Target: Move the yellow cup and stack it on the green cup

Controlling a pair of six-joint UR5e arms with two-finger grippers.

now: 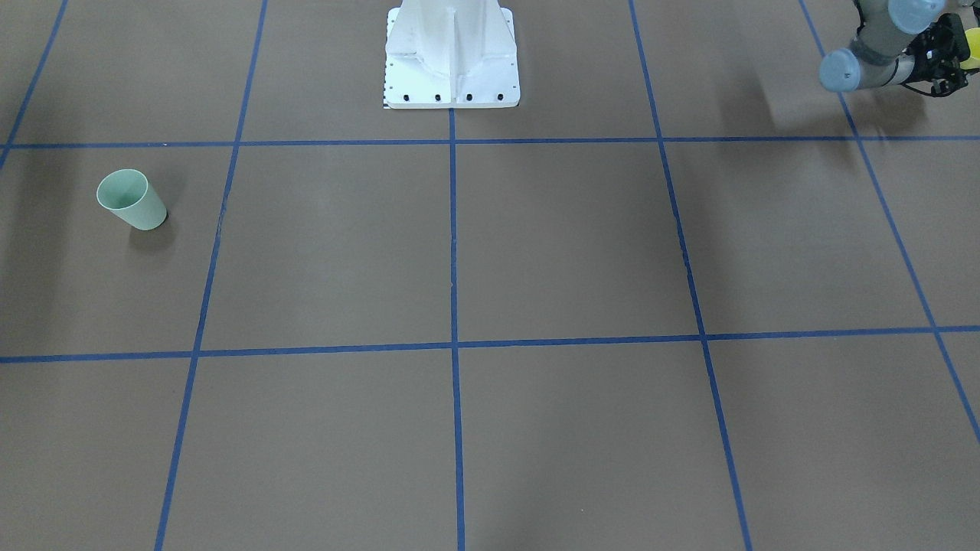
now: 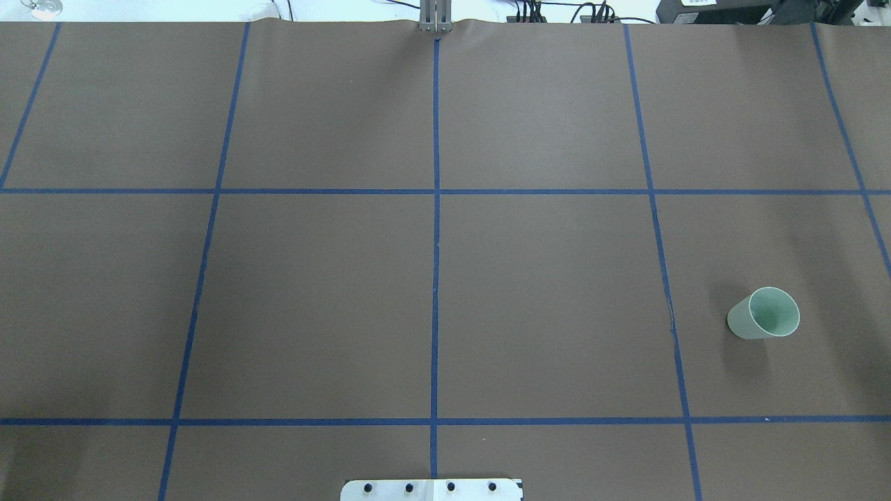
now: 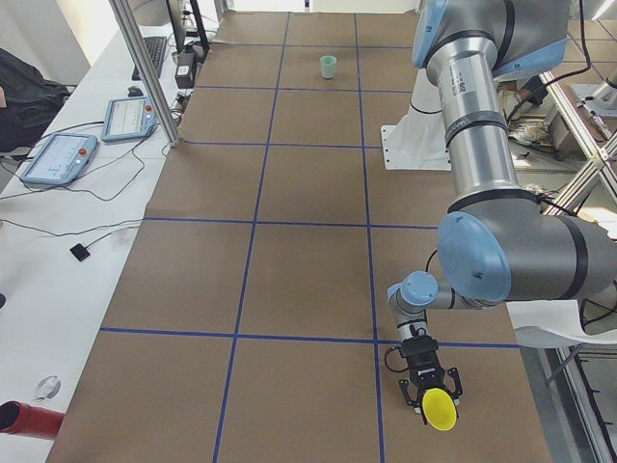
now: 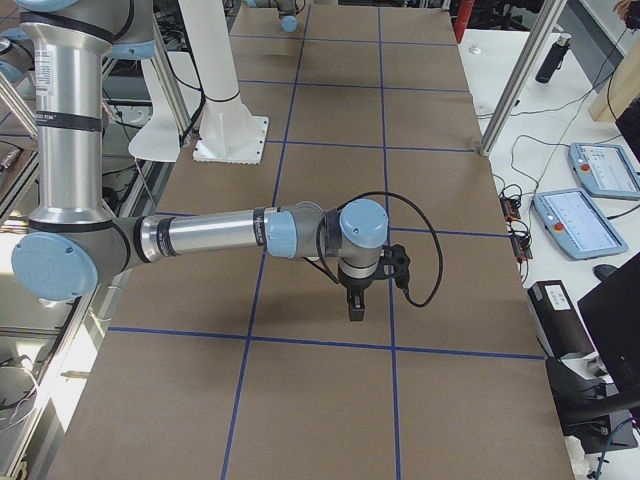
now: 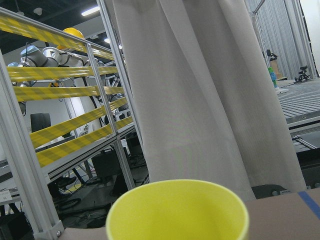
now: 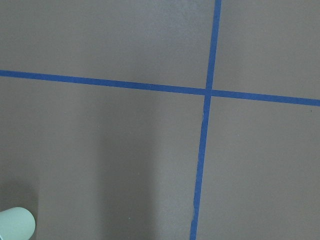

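**Item 1.** Yellow cup (image 5: 177, 212): at the left end of the tabletop (image 2: 313, 299), near the robot-side corner. Left gripper (image 3: 441, 403) lies low and level, jaws flanking the cup one each side. They pinch it. Left wrist view shows the rim centred at bottom of frame.

**Item 2.** Green cup (image 2: 763, 314): upright, mouth up, toward the right end, robot-side half. Well apart from the yellow cup, nearly the whole tabletop length.

**Item 3.** Right gripper (image 4: 355, 310): points down over the right part of the tabletop, nothing seen in it. Jaw state cannot be told.

**Assessment.** Step in hand appears to be securing the yellow cup.

**Recs:**
- Grip mid-wall w/ a light squeeze, as thin plastic likely deforms.
- Verify hold before lift.
- Raise straight up and keep the cup upright.
- Span probably exceeds the left arm's reach, so plan handover to the right arm approx. mid-tabletop.
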